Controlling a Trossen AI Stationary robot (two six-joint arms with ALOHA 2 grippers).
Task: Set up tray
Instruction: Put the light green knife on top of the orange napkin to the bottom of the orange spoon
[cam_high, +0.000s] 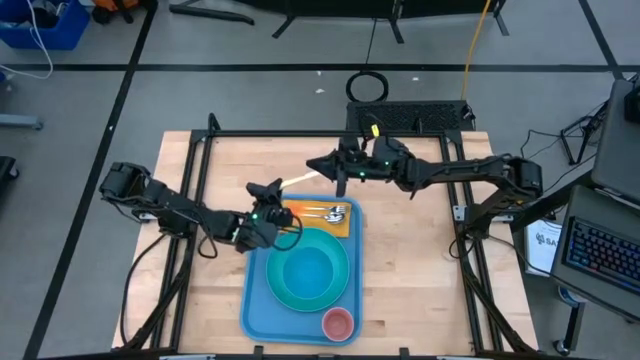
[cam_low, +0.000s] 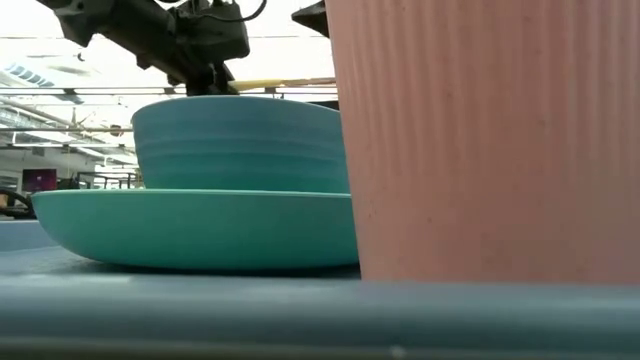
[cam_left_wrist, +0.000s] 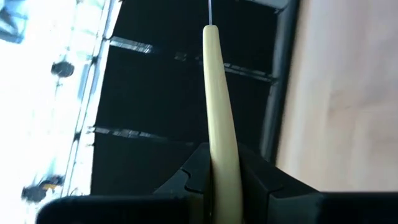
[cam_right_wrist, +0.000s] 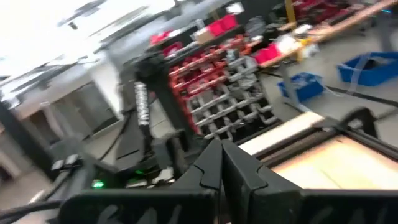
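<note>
The light-blue tray (cam_high: 256, 300) lies on the wooden table and carries a turquoise plate (cam_high: 345, 285) with a turquoise bowl (cam_high: 308, 270) on it, a pink cup (cam_high: 338, 323), and an orange napkin (cam_high: 322, 222) with a spoon and fork (cam_high: 325, 211). My left gripper (cam_high: 272, 190) hovers over the tray's far left corner, shut on a cream-handled utensil (cam_high: 300, 179). My right gripper (cam_high: 322, 166) hangs above the utensil's free part, shut, with nothing between its fingers (cam_right_wrist: 211, 165). In the low view the cup (cam_low: 480, 140) fills the right side, next to the bowl (cam_low: 240, 140). My left gripper pinches the utensil's cream handle (cam_left_wrist: 222, 168) between its two fingers. The handle runs along the fingers and sticks out ahead of them toward the table's far right. The utensil is lifted clear of the tray and lies about level (cam_low: 270, 84).
A black frame (cam_high: 300, 134) runs around the table's far and side edges. Bare wood (cam_high: 410, 270) lies right of the tray and bare wood (cam_high: 215, 290) left of it. The tray's near rim (cam_low: 300, 310) crosses the low view's bottom.
</note>
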